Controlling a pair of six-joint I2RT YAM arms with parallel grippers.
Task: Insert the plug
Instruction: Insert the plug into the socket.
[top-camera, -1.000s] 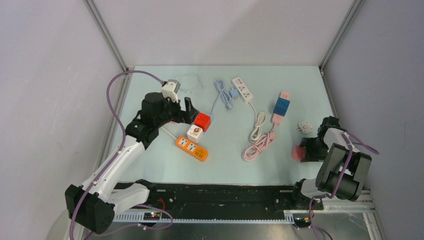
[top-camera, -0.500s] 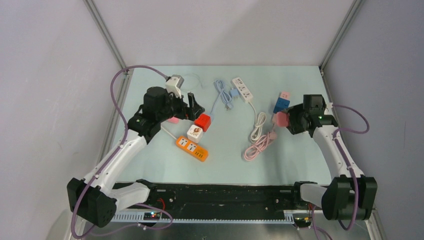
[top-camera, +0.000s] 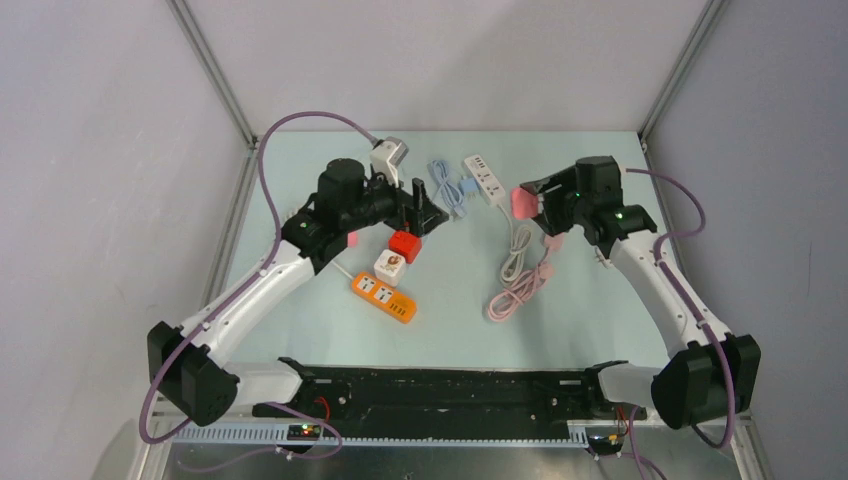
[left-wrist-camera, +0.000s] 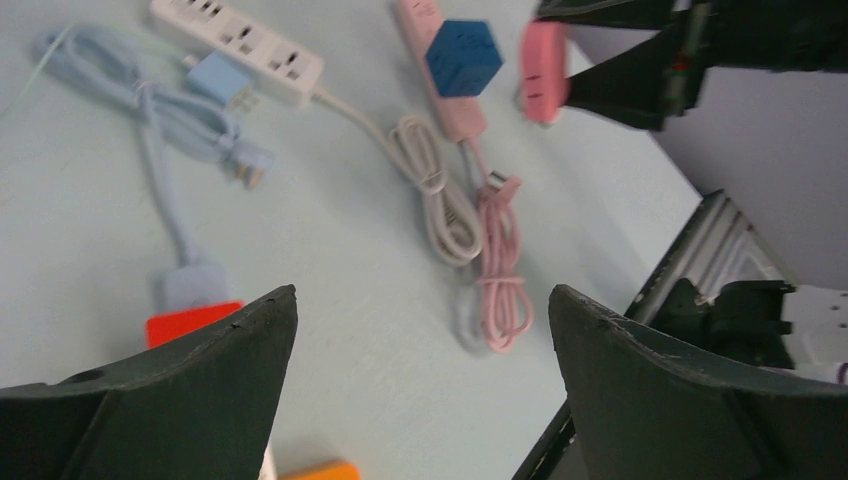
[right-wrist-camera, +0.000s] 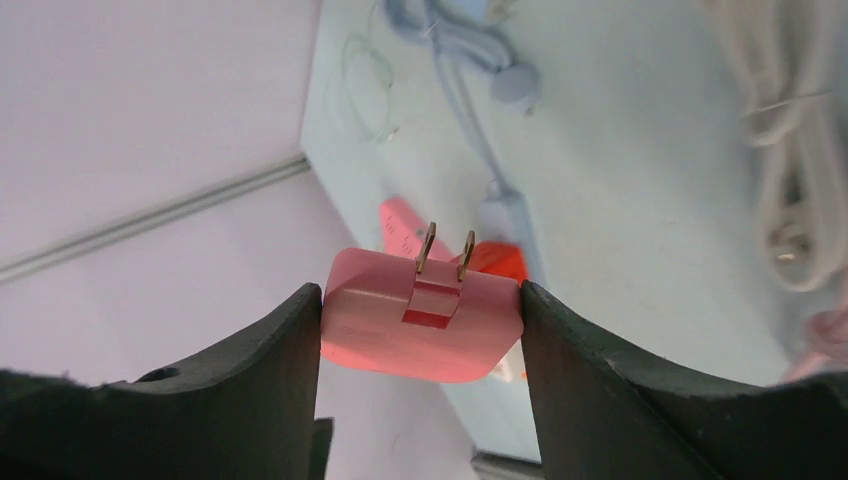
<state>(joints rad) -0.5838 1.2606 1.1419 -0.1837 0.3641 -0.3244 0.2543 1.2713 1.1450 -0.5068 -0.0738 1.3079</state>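
Power strip (top-camera: 485, 178) behind coiled cords (top-camera: 518, 268)

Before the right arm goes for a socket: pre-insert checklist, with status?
1. Grip on pink plug by right gripper: ok, clamped.
2. Both prongs exposed: ok.
3. The left gripper open and empty: ok.
4. Plug lined up over white power strip: not ok, off to its side in the top view.
5. Strip steadied by an arm: not ok, nothing touches it.
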